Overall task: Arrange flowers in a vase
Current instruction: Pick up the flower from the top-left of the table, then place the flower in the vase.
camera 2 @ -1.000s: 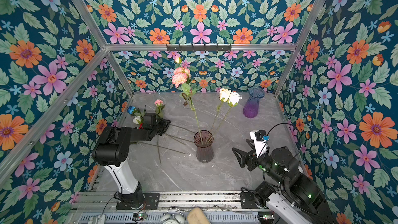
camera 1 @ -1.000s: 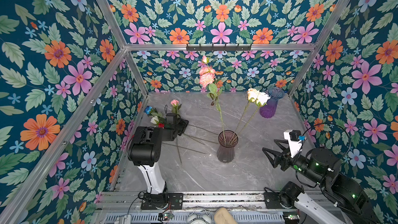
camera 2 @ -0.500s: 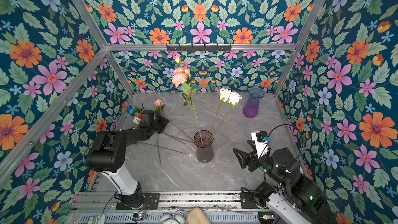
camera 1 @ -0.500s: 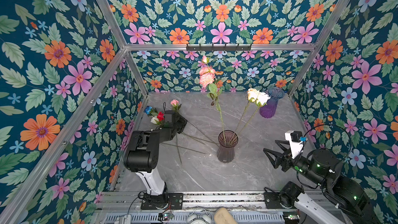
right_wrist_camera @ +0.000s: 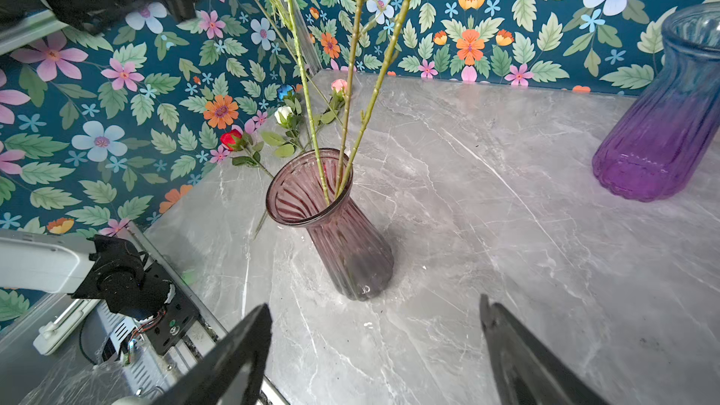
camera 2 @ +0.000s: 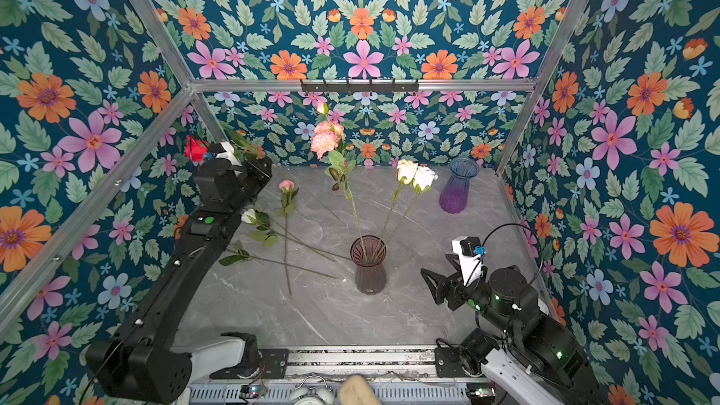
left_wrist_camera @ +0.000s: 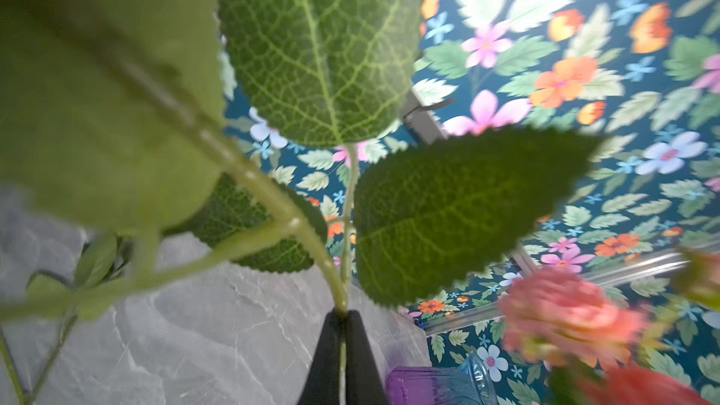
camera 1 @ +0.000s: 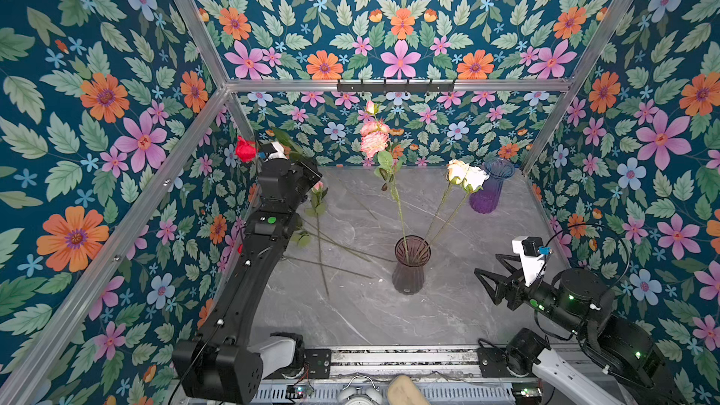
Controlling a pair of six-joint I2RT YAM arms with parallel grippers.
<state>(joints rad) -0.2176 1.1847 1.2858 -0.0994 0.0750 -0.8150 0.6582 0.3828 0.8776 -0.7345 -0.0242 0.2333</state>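
Red rose point(camera 1: 245, 148) is raised off the table, its green stem point(left_wrist_camera: 344, 286) pinched tight in the left gripper point(left_wrist_camera: 342, 319). The right gripper point(right_wrist_camera: 374, 303) gapes wide and empty. Just ahead of it, the mauve vase point(right_wrist_camera: 331, 224) holds three stems point(right_wrist_camera: 350, 72).

Nothing readable is showing: no text, label, brand, number or sign is coming through legibly in any view.
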